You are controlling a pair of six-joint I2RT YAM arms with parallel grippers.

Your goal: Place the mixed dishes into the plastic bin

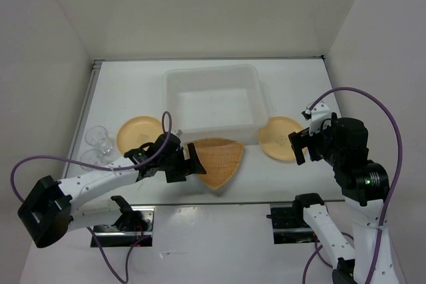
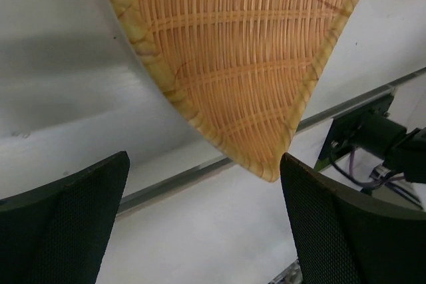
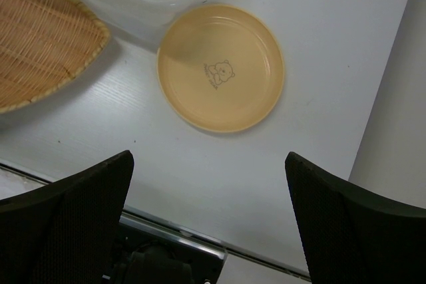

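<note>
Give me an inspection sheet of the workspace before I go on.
Surface: white table, dry, no spills seen.
Job's things: bin at the back, nothing in it; woven dish in front of it; left plate and right plate on either side; clear cups, seemingly two, at the left edge.
Clutter: nothing seen.
Grippers: left pincer open at the woven dish's corner, not gripping; right pincer open above the right plate, holding nothing.
Cables: purple cable loops off each arm, clear of the dishes.
Surroundings: plain white walls.
</note>
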